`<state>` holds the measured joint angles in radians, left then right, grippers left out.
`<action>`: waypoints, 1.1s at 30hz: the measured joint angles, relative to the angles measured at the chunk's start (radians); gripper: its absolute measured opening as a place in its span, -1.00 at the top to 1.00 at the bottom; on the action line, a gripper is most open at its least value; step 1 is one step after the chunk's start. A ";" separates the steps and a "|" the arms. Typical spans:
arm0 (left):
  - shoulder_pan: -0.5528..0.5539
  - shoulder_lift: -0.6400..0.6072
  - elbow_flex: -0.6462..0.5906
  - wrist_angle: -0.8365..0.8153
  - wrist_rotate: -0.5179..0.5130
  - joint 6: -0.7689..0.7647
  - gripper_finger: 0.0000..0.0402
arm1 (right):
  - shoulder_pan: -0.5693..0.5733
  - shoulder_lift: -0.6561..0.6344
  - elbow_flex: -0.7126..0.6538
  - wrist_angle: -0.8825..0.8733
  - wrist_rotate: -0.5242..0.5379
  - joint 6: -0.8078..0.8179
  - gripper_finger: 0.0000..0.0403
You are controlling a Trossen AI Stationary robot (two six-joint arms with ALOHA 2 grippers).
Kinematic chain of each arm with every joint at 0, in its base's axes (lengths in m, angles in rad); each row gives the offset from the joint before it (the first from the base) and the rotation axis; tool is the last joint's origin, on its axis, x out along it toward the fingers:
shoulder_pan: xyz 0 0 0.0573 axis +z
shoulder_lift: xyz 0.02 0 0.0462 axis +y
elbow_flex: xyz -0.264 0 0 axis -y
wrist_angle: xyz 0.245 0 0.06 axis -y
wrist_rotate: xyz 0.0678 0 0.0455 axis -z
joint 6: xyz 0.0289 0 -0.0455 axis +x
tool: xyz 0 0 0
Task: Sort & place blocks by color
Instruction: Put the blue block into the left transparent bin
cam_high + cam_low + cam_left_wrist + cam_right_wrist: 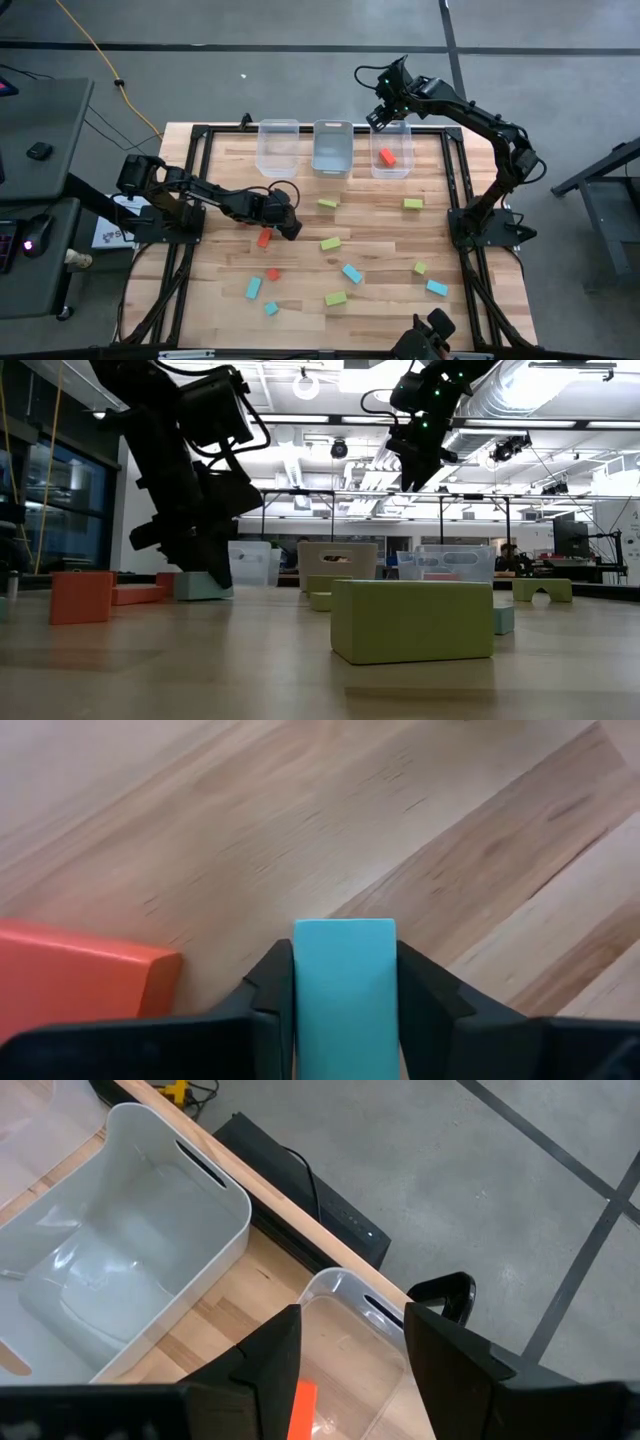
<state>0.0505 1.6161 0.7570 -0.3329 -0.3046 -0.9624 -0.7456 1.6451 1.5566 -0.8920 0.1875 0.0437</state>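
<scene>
so: three clear bins (332, 148) at the wood table's (370, 225) far edge. one red block (387, 157) sits in the right-hand bin. loose in front of the bins: five green, four blue, four red. left gripper (345, 1010) clamps a blue block (344, 990); right gripper (352, 1342) hangs open over the right-hand bin. no legible writing.

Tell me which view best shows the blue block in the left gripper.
The left wrist view: the blue block fills the gap of the left gripper, both fingers pressed on its sides. In the high view the arm covers it. The low view shows much of it under the arm. The right wrist view misses it.
</scene>
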 joint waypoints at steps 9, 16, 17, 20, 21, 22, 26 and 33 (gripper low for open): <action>0.006 -0.036 0.098 0.003 -0.064 0.140 0.56 | 0.000 0.000 0.000 0.001 0.000 -0.018 0.16; 0.055 -0.049 0.217 -0.015 -0.136 0.321 0.56 | 0.000 0.000 0.000 -0.002 -0.001 -0.048 0.16; 0.066 -0.050 0.231 -0.014 -0.141 0.350 0.56 | 0.000 0.000 0.000 -0.002 -0.002 -0.051 0.16; 0.102 -0.051 0.267 -0.013 -0.160 0.430 0.56 | 0.002 0.000 0.000 -0.002 -0.002 -0.055 0.16; 0.119 -0.051 0.276 -0.011 -0.160 0.456 0.56 | 0.002 0.000 0.000 -0.002 -0.003 -0.062 0.16; 0.136 -0.051 0.284 -0.013 -0.160 0.479 0.56 | 0.002 0.000 0.000 -0.001 -0.003 -0.068 0.16; 0.218 -0.051 0.301 -0.013 -0.158 0.558 0.56 | 0.002 0.000 0.000 -0.001 -0.003 -0.076 0.16; 0.393 -0.051 0.301 -0.013 -0.132 0.667 0.56 | 0.002 0.000 0.000 -0.001 -0.003 -0.097 0.16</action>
<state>0.4439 1.5650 1.0584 -0.3456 -0.4361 -0.2957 -0.7433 1.6451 1.5566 -0.8928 0.1844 -0.0538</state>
